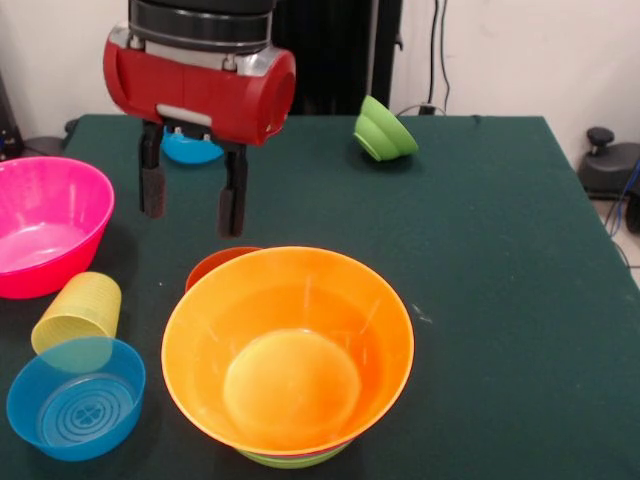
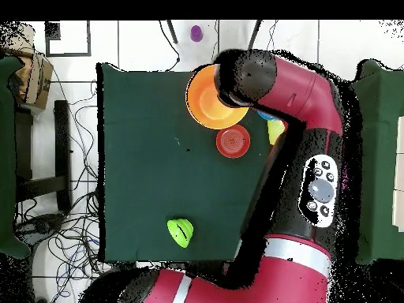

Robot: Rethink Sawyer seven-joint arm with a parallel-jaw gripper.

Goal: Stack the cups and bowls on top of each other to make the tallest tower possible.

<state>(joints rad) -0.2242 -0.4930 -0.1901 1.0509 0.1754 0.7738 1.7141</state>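
Observation:
My gripper (image 1: 192,195) hangs open and empty over the table's left part, above and in front of the red-orange bowl (image 1: 218,264). The tower stands at the front: a big orange bowl (image 1: 290,345) on top, a pink edge under it and a lime-green bowl (image 1: 295,460) lowest. The yellow ribbed cup (image 1: 80,310) sits at the left, partly behind a small blue bowl (image 1: 75,400). A big pink bowl (image 1: 45,225) is at the far left. A second small blue bowl (image 1: 190,150) lies behind the gripper. A lime-green bowl (image 1: 385,130) lies tipped at the back.
In the overhead view the arm (image 2: 292,95) covers the gripper and part of the orange bowl (image 2: 207,99); the red-orange bowl (image 2: 233,141) and the tipped green bowl (image 2: 181,232) show. The dark green table (image 1: 500,250) has room at the right.

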